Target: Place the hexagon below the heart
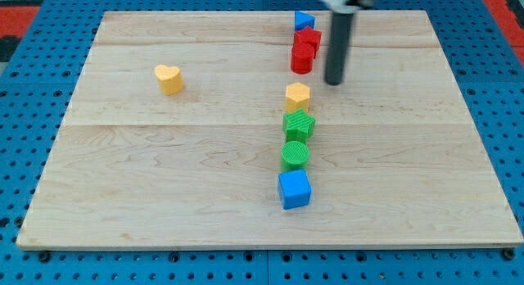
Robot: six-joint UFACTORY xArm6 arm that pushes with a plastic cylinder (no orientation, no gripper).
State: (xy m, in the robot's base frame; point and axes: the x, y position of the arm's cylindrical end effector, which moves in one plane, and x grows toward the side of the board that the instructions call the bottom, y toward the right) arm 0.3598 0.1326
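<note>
the arm carries no claw, only a dark rod, so there is no open or closed state to report. its tip [334, 82] rests on the wooden board [164, 187] near the top edge, right of centre, just beside the red blocks [304, 51] and apart from them. a blue block [304, 21] sits at the top edge above the red ones.

the yellow hexagon [298, 96] lies below and left of the tip, at the head of a column running toward the bottom edge: green star-like block [299, 124], green round block [295, 154], blue cube [294, 189]. the yellow heart [169, 79] stands well apart, toward the left edge.

step in hand, by judgement: approach; the hexagon is not yet contacted. the next move calls for placing the tip on the hexagon's right side and pushing it toward the left edge, ending below the heart, without disturbing the green star-like block touching or nearly touching it.
</note>
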